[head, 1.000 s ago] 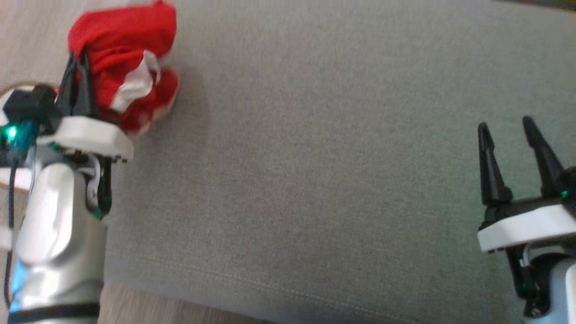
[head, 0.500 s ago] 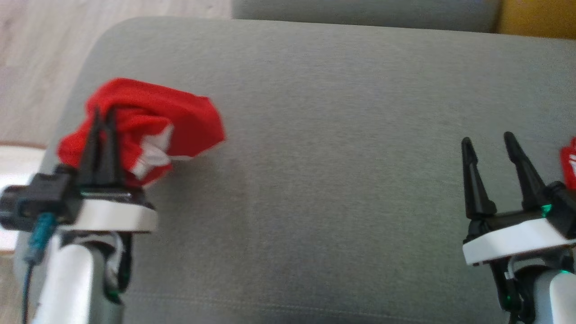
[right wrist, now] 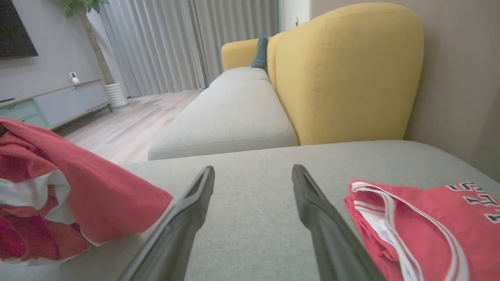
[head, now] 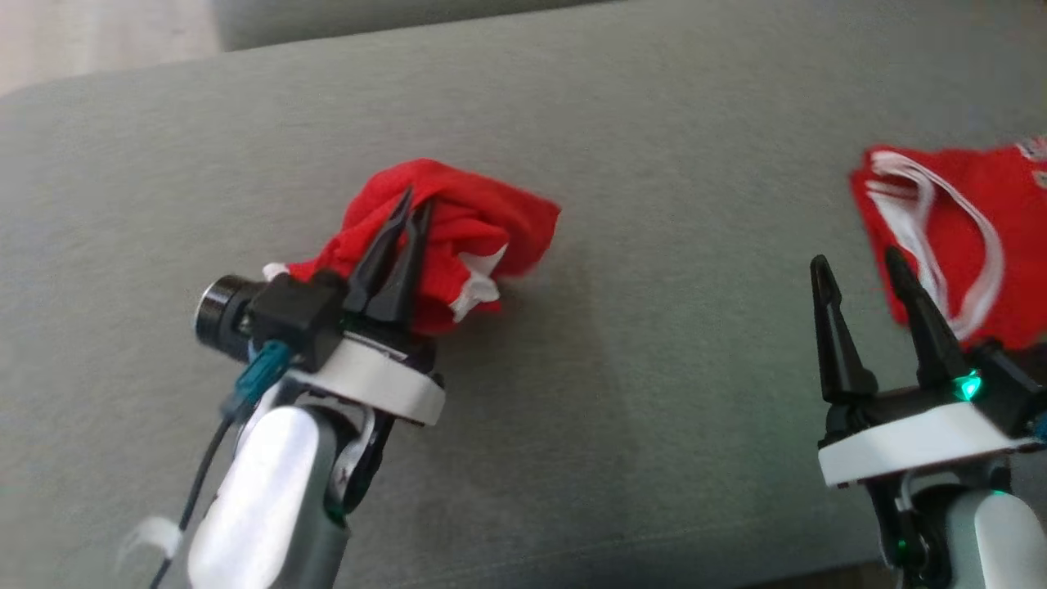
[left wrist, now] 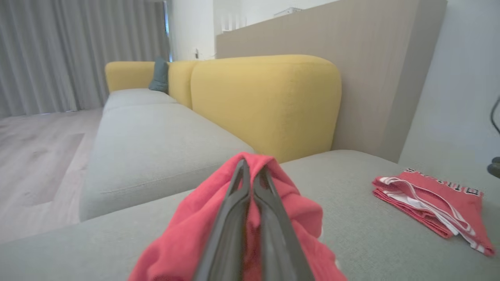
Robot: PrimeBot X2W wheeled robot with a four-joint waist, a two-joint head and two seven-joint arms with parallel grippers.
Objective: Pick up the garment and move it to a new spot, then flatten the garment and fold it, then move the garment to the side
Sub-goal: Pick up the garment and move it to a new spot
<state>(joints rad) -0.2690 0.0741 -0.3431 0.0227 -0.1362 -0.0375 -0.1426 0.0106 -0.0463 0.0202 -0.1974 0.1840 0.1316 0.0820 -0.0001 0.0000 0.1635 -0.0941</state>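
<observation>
garment (head: 491,229), red with white trim, bunched over the left-centre of the grey cushion (head: 654,123); contact with the cushion cannot be told. left gripper (head: 415,199) clamped on its top fold, fingers together. right gripper (head: 856,258) spread wide, empty, just beside a folded red garment (head: 957,221) lying at right.

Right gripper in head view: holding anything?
No, the right gripper is open, with only grey cushion between its fingers and the folded red garment lying beside it.
</observation>
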